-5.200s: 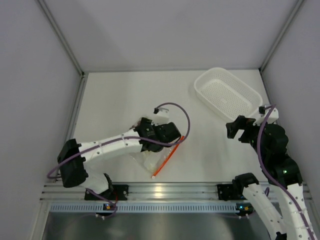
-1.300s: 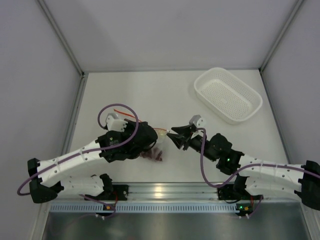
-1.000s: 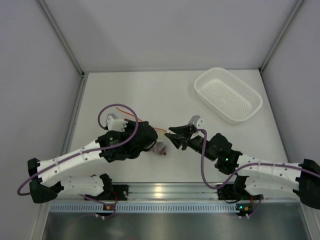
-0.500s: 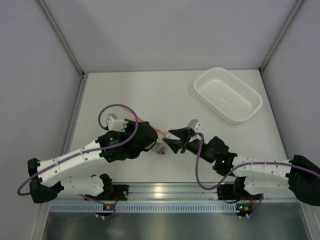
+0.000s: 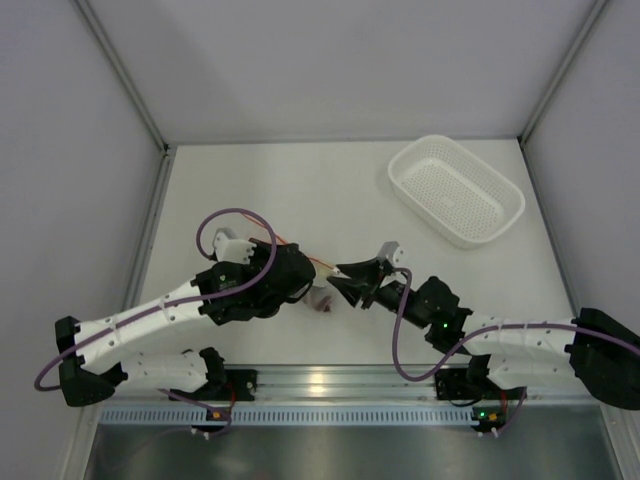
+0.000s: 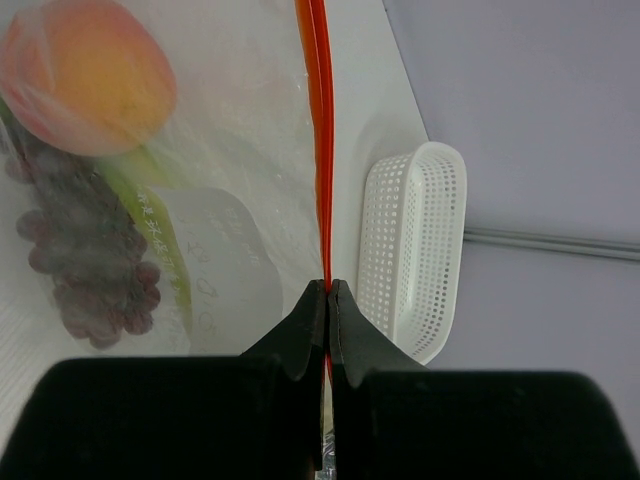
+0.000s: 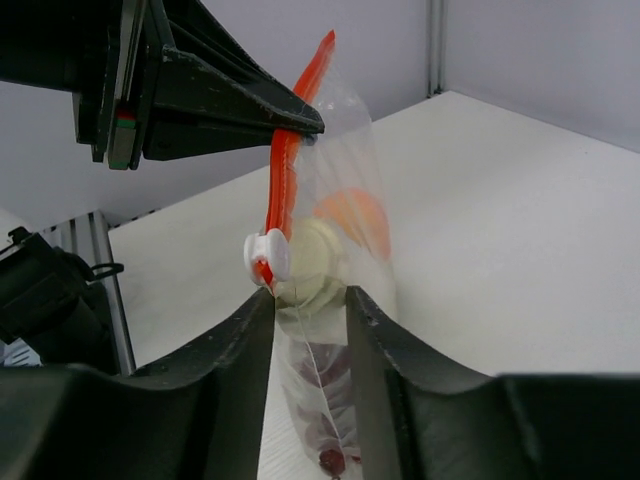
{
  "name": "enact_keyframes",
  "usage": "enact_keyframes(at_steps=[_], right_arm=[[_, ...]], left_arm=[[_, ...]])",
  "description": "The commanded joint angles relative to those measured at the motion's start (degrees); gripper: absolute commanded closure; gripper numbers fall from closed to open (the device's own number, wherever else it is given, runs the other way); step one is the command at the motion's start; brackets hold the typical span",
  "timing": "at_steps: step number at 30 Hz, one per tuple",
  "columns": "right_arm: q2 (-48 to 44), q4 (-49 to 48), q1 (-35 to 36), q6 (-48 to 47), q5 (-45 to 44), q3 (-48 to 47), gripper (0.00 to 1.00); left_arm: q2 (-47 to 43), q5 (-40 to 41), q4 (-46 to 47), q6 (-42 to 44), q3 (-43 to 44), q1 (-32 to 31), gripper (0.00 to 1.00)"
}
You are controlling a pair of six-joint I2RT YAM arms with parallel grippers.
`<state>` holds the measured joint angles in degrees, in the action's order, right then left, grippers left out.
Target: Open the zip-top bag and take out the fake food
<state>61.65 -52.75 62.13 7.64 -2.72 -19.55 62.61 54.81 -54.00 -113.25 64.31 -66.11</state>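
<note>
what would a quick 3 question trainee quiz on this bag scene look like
1. True or false: the fake food sits inside the zip-top bag.
2. Which gripper is shut on the orange-red zipper strip? A left, B right.
3. Fill in: the right gripper straddles the bag beside a ___ slider.
Key: 1 true; 2 A, the left gripper; 3 white.

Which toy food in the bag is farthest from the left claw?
The grape bunch; the round orange-pink fruit and green stalk lie nearer the left claw.
</note>
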Motion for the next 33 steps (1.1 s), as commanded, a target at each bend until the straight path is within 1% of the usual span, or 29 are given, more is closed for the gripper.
enact_keyframes(at_steps=[1,3,6,8,9,11,13,17,19,20,21,22,23,24,26,28,29,31,32,33], right_arm=[[0.84,-5.08,0.98,0.01,0.7,-1.8,0.67],[1.28,-5.6,0.89,0.01,0.44,-1.63,0.71],[1.37,-6.31,0.89,-0.08,0.0,-1.63,0.72],[1.11,-6.4,0.98,-0.34,0.0,-1.72,0.69],[1.11,-6.49,0.89,-0.34,0.17,-1.81,0.61],[1.02,-6.4,0.98,-0.52,0.26,-2.42,0.61],[1.02,-5.79,0.98,-0.7,0.35,-3.12,0.66],[1.46,-4.91,0.89,-1.31,0.7,-3.65,0.79],[1.37,-5.26,0.89,-1.14,0.7,-3.48,0.8],[1.2,-5.34,0.98,-1.31,0.87,-3.48,0.87],[0.85,-5.26,0.89,-1.31,0.96,-3.48,0.91],[0.67,-5.0,0.89,-1.31,1.05,-3.56,0.97],[0.32,-4.38,0.89,-1.31,0.96,-3.83,1.0],[-0.29,-3.77,0.98,-1.66,0.96,-4.0,1.0],[-1.26,-0.78,0.89,-2.1,0.7,-4.88,1.0],[-2.75,2.89,0.89,-2.71,0.61,-5.76,1.0],[-3.2,3.79,0.89,-2.98,0.35,-5.94,1.0],[-4.34,5.28,0.98,-3.33,0.26,-6.03,1.0],[-4.69,5.73,0.98,-3.42,0.26,-6.03,1.0],[-5.04,6.17,0.89,-3.51,0.35,-6.11,1.0]], left_arm=[[-1.52,1.09,3.81,-3.12,0.2,0.01,1.0],[-1.53,1.09,3.9,-3.03,0.29,0.01,1.0],[-1.61,1.18,3.9,-2.76,0.29,0.01,1.0],[-1.7,1.01,3.81,-2.94,-0.06,-0.07,1.0],[-1.7,1.0,3.9,-3.11,-0.15,0.01,1.0],[-1.53,0.92,3.9,-3.2,-0.24,0.01,1.0],[-1.53,0.92,3.9,-3.2,-0.15,0.01,1.0],[-1.53,0.92,3.9,-3.03,-0.07,0.01,1.0],[-1.61,0.83,3.9,-3.03,-0.15,0.01,1.0],[-1.53,0.83,3.9,-3.03,-0.15,-0.07,1.0],[-1.44,0.74,3.9,-3.03,-0.33,0.01,1.0],[-1.52,0.65,3.9,-3.11,-0.5,0.01,1.0],[-1.35,0.74,3.9,-3.12,-0.51,0.01,1.0],[-1.26,0.74,3.9,-3.03,-0.77,0.01,1.0],[-1.44,1.09,3.9,-2.77,-0.86,0.01,0.91],[-1.44,2.05,3.81,-2.07,-0.86,0.01,0.79],[-1.44,2.23,3.9,-1.54,-0.86,0.01,0.69],[-1.61,2.5,3.9,-1.36,-1.03,0.01,0.65],[-1.53,2.59,3.9,-1.18,-1.12,0.01,0.6],[-1.44,2.67,3.9,-0.83,-1.03,0.01,0.45]])
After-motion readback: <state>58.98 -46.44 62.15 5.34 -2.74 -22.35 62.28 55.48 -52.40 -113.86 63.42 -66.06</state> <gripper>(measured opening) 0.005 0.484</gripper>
